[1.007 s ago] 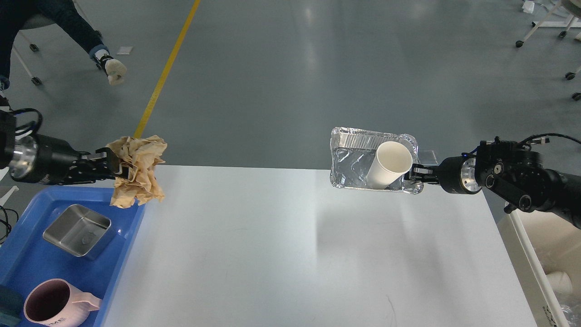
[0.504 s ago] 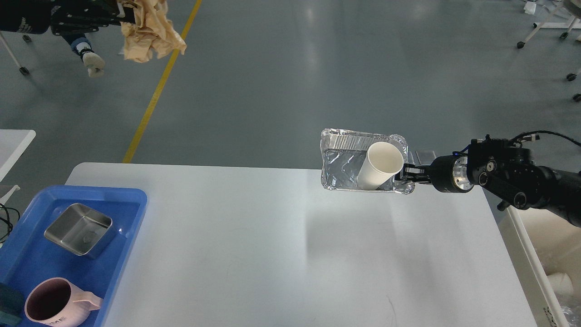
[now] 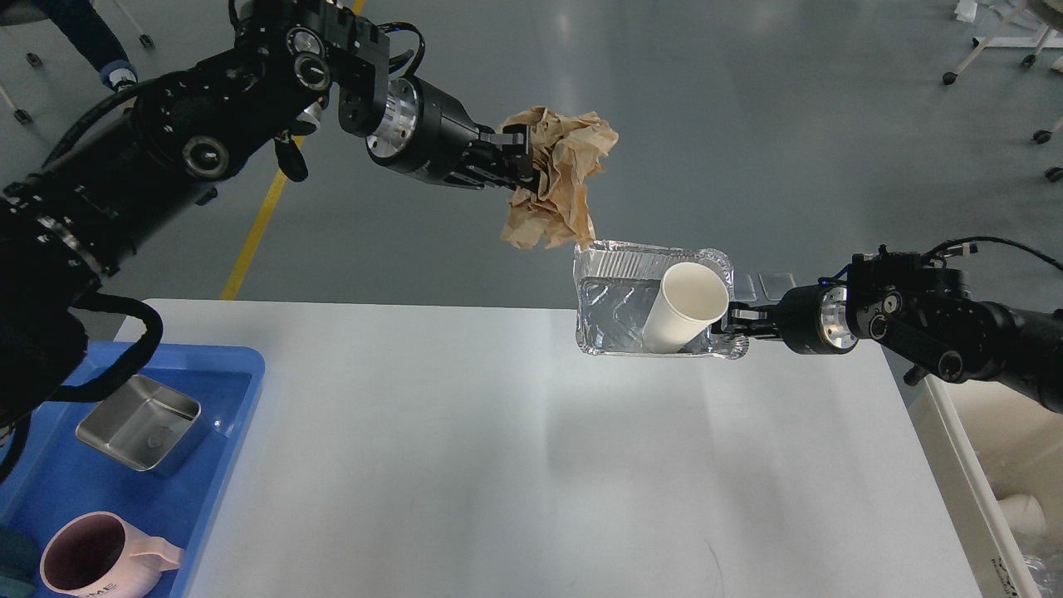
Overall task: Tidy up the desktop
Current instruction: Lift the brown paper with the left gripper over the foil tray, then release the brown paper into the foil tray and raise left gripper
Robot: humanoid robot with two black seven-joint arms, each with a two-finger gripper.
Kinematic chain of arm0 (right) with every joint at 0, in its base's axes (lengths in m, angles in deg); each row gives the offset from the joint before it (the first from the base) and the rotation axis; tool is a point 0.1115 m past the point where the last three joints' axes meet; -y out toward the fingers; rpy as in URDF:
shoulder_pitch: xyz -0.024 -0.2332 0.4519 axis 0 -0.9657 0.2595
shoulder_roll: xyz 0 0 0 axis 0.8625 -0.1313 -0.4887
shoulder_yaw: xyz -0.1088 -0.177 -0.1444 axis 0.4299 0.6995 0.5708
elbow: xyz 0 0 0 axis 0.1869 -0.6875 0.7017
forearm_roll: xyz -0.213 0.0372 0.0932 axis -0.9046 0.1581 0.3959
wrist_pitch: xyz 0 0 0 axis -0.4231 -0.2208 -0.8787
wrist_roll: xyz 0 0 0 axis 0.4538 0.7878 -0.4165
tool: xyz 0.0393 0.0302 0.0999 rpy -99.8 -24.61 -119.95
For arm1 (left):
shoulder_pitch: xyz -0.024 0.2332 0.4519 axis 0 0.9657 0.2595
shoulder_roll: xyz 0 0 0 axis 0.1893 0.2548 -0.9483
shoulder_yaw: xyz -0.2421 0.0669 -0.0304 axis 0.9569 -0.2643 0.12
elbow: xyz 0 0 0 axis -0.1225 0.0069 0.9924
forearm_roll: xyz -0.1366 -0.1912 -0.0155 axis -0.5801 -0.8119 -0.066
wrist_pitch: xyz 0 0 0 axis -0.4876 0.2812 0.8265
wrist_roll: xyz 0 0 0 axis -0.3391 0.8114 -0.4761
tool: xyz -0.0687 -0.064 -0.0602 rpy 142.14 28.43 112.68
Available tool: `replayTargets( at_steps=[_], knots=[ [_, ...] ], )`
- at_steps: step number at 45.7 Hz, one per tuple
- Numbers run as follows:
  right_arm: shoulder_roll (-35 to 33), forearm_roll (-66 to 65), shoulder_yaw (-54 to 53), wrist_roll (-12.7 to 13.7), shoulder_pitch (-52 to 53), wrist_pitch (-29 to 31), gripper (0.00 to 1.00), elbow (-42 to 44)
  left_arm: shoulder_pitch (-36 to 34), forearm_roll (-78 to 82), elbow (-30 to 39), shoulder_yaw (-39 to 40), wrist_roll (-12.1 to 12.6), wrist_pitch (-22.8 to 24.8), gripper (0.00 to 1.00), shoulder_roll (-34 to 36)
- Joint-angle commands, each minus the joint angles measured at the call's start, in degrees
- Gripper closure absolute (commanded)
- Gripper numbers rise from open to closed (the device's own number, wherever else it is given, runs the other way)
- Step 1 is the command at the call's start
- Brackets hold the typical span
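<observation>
The white desktop (image 3: 498, 465) fills the lower middle of the head view. My left gripper (image 3: 527, 162) is shut on a crumpled brown paper (image 3: 558, 178) and holds it high, just above the left rim of a foil tray (image 3: 610, 303). My right gripper (image 3: 735, 324) is shut on the right rim of that foil tray and holds it above the desktop's far edge. A white paper cup (image 3: 685, 307) lies tilted inside the tray.
A blue bin (image 3: 50, 490) stands at the desktop's left end with a steel square dish (image 3: 139, 421) and a pink mug (image 3: 83, 561) in it. A white bin (image 3: 996, 465) with white cups stands right of the desktop. Grey floor with a yellow line (image 3: 249, 241) lies beyond.
My left arm has swung the crumpled paper from the far left, up and across to the right, to just above the foil tray. My right gripper has shifted the tray slightly left.
</observation>
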Motion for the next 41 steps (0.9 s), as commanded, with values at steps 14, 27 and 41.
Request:
replayTargets(
  at_steps=[14,27,41],
  knots=[
    [-0.8,0.0,-0.2,0.0,1.0,-0.1,1.0,-2.1,3.8,0.0,-4.8,-3.2,-0.3,-5.9,1.0,-9.1],
    [-1.3,0.0,-0.2,0.0,1.4,-0.2,1.0,-2.8,5.1,-0.8,-6.6,-4.7,0.2,-8.7,0.82,-10.8],
    [-1.9,0.0,-0.2,0.0,1.3,-0.3,1.0,-2.9,5.6,-4.7,-6.5,-3.8,0.6,-9.3,0.01,-10.9]
  ],
)
